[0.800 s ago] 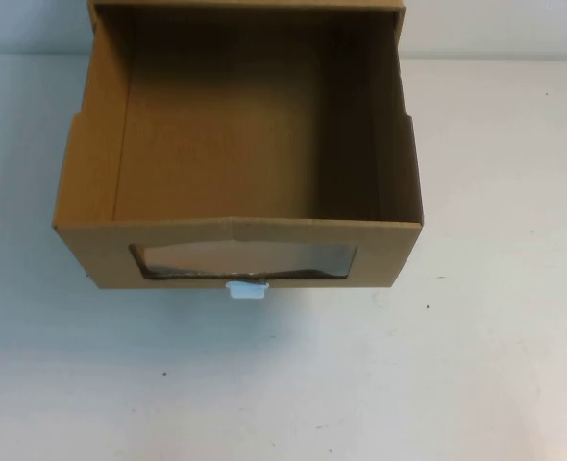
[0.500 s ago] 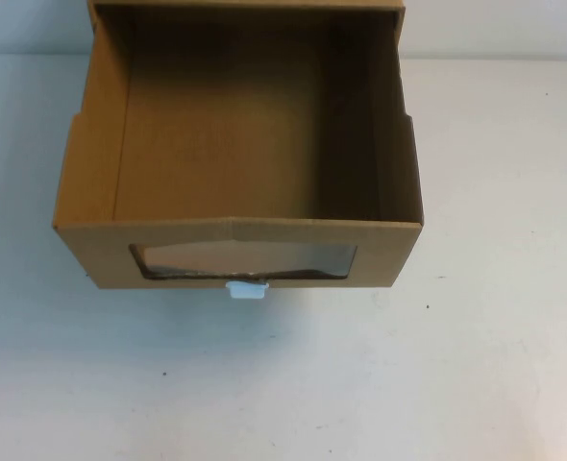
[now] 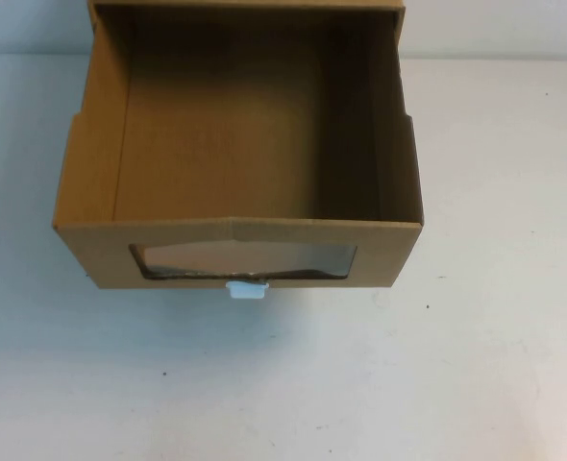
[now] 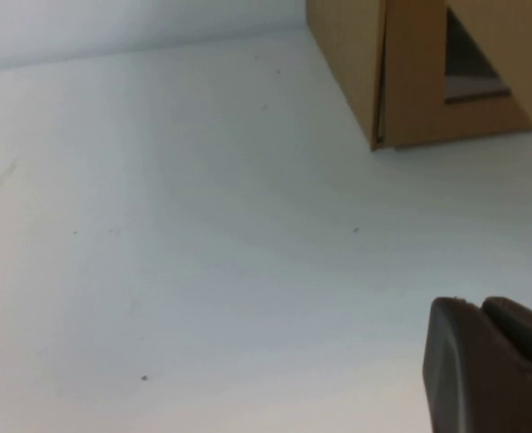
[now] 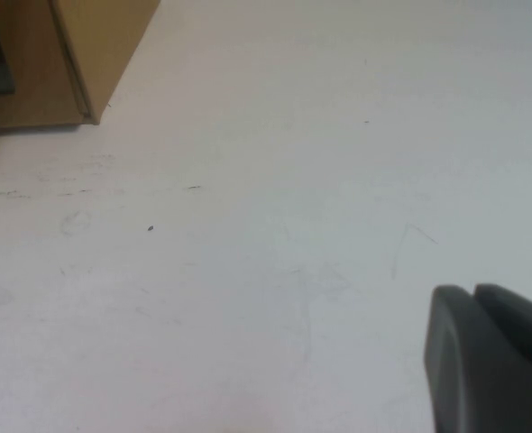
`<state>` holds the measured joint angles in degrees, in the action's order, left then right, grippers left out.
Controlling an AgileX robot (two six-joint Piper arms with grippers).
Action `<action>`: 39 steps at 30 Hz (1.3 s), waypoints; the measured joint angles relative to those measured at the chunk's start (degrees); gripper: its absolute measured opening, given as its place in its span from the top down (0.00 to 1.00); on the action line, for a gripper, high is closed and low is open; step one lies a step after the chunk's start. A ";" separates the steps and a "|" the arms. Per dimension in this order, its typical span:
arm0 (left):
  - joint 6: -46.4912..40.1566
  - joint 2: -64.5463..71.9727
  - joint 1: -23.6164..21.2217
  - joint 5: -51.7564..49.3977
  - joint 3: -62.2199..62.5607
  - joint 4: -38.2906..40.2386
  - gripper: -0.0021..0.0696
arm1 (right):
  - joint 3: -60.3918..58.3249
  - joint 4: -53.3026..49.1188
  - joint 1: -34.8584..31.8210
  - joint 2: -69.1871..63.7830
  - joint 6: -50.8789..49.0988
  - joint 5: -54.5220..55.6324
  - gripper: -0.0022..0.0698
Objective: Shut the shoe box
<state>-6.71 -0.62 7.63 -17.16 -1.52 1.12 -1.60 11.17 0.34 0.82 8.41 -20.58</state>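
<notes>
White table (image 3: pixel 495 365), bare ahead. Shoe box (image 3: pixel 235 252) at 12 o'clock, drawer pulled out, tab (image 3: pixel 246 290) low on front.

Left gripper (image 4: pixel 491 361), right gripper (image 5: pixel 491 361) parked near table, apart from box, out of high view; both closed, empty.

Best: push front panel squarely, evenly, straight toward 12.

Shoe box (image 3: pixel 237 252) rear, both grippers edge-cropped.
</notes>
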 joint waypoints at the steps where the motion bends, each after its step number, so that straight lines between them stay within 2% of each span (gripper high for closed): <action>1: 0.00 0.00 0.00 0.44 0.00 1.23 0.97 | 0.00 0.00 0.00 0.00 0.00 0.00 0.99; 8: 1.69 0.00 0.00 3.68 0.00 10.63 0.97 | 0.00 0.00 0.00 0.00 0.00 0.00 0.99; 14: 6.71 0.00 0.00 7.87 0.00 24.73 0.97 | 0.00 0.00 0.00 0.00 0.00 0.00 0.99; 18: 6.71 0.00 0.00 11.70 0.00 27.62 0.97 | 0.00 0.00 0.00 0.00 0.00 0.00 0.99; 21: 7.41 0.65 0.00 8.70 2.70 28.01 0.97 | 0.00 0.00 0.00 0.00 0.00 0.00 0.99; 26: 7.50 13.50 0.00 -4.61 18.80 23.03 0.97 | 0.00 0.00 0.00 0.00 0.00 0.00 0.99; 29: 5.87 26.38 0.00 -12.81 33.40 18.96 0.97 | 0.00 0.00 0.00 0.00 0.00 0.00 0.99; 33: -4.61 42.90 0.00 -19.24 51.79 18.67 0.97 | 0.00 0.00 0.00 0.00 0.00 0.00 0.99; 39: -17.42 65.04 0.00 -23.05 75.58 23.35 0.97 | 0.00 0.00 0.00 0.00 0.00 0.00 0.99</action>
<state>-24.12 64.43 7.63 -40.21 74.07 24.47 -1.60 11.17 0.34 0.82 8.41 -20.58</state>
